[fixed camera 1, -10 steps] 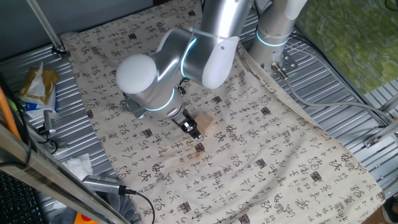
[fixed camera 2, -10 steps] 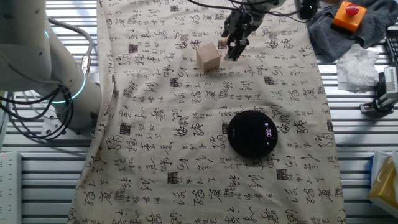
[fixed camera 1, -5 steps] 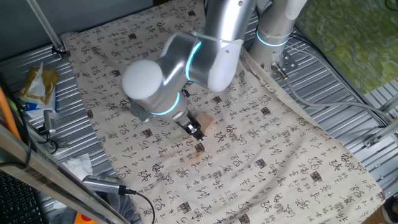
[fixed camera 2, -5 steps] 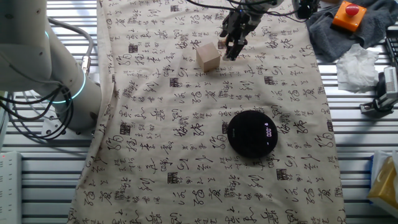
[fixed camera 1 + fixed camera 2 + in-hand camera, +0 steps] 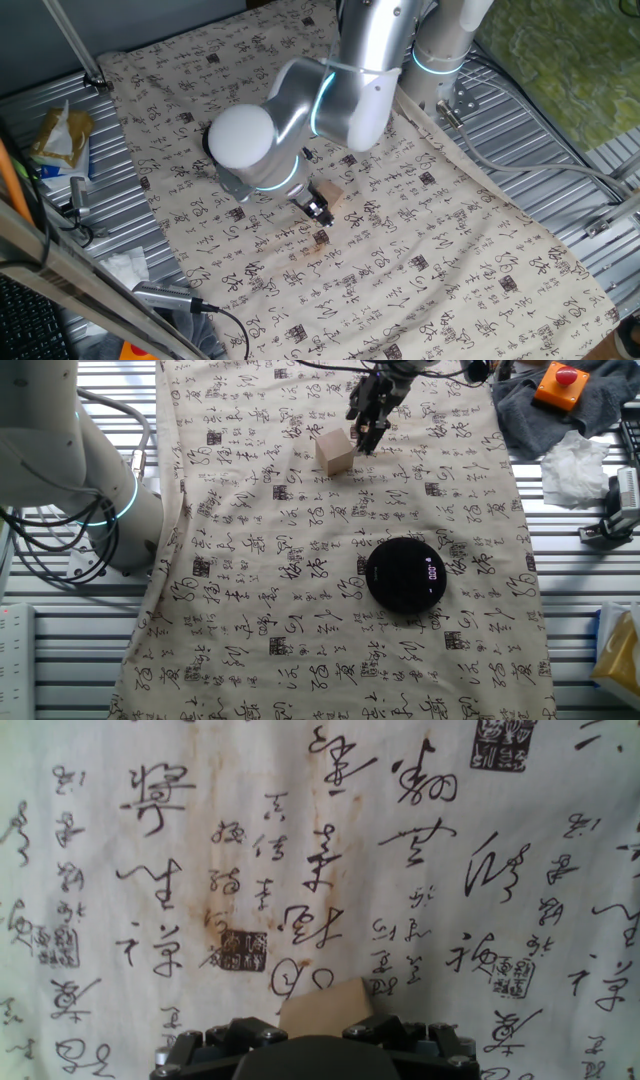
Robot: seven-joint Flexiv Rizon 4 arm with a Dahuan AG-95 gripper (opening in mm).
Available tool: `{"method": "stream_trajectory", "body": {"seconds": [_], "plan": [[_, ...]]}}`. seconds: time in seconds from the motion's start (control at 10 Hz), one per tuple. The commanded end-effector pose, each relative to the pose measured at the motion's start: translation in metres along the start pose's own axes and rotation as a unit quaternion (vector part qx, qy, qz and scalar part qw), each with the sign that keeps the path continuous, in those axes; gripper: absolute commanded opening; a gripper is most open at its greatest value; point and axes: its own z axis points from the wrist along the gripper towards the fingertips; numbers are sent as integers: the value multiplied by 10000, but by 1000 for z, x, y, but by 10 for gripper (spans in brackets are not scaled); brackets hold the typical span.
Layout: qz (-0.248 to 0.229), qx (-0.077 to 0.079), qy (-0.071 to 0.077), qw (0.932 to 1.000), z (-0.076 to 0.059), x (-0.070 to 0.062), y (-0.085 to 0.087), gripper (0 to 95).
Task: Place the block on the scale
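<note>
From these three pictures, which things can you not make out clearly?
- The hand: whether it is open or shut. In one fixed view it is seen edge-on; in the hand view its fingers are cut off by the lower edge.
- The block: whether the hand touches it.
- The scale: its white mark is too small to read; the scale is absent from the other two views.

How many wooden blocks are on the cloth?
1. The block sits on the cloth, right beside the gripper, far from the scale. The arm may hide others.
</note>
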Motion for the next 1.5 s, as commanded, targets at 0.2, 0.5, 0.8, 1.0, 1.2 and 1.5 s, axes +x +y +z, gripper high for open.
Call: {"method": "stream_trajectory", "body": {"seconds": [0.2,0.5,0.8,1.0,1.2,1.5], "plan": [[-181,264,46,9995,3,1,1,760],[-270,351,60,9990,5,2,1,760],[-412,471,68,9980,7,4,1,760],[-457,507,80,9976,8,4,1,760],[-568,627,113,9964,10,6,0,760],[-679,721,141,9950,13,8,-3,760]]}}
